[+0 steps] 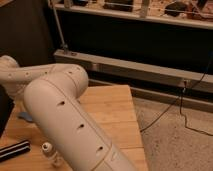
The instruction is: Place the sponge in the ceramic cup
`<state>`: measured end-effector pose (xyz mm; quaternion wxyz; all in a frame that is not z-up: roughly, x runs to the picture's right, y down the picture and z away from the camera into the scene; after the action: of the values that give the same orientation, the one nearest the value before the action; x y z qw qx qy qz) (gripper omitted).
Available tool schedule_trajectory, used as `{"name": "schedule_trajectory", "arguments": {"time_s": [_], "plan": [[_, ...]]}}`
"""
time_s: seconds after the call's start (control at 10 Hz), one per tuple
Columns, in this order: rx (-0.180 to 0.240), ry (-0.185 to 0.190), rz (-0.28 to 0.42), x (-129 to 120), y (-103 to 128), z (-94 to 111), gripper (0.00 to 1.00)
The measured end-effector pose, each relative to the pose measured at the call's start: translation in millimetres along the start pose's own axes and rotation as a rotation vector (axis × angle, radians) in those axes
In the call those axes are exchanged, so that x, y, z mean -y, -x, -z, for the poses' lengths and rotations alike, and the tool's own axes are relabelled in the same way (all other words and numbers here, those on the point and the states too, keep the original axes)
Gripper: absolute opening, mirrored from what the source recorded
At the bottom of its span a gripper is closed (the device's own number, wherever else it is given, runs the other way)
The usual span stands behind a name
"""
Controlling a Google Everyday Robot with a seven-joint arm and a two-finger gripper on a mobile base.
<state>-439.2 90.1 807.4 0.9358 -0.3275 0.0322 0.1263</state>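
Only a corner of the blue sponge (24,117) shows, lying on the wooden table (107,107) at the left, just beside the big white arm link (65,120). That arm fills the left half of the camera view and bends away toward the far left edge. My gripper is hidden behind the arm, somewhere over the table's left side near the sponge. The ceramic cup is hidden too.
A small white bottle (47,148) stands near the table's front left, with a black flat object (14,150) beside it at the left edge. Dark shelving and a metal rail (140,70) run behind the table. A cable (187,107) lies on the floor to the right.
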Motion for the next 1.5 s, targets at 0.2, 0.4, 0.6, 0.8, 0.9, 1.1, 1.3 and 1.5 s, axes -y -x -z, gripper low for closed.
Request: {"name": "schedule_trajectory", "arguments": {"time_s": [0.2,0.4,0.6,0.8,0.9,1.1,1.3,1.5], "plan": [[0.010,0.025,0.006,-15.0,5.3,-17.0,0.65],[0.051,0.042,0.013,-21.0,17.2,-24.6,0.65],[0.106,0.039,0.012,-17.3,29.7,-31.7,0.65],[0.130,0.019,-0.001,-11.6,36.2,-43.2,0.65],[0.128,0.005,-0.009,-9.2,37.1,-51.1,0.65],[0.111,-0.011,-0.019,-10.9,38.1,-63.3,0.65],[0.092,-0.017,-0.031,-15.5,40.4,-73.8,0.65],[0.072,-0.019,-0.041,-20.1,42.2,-80.9,0.65]]}}
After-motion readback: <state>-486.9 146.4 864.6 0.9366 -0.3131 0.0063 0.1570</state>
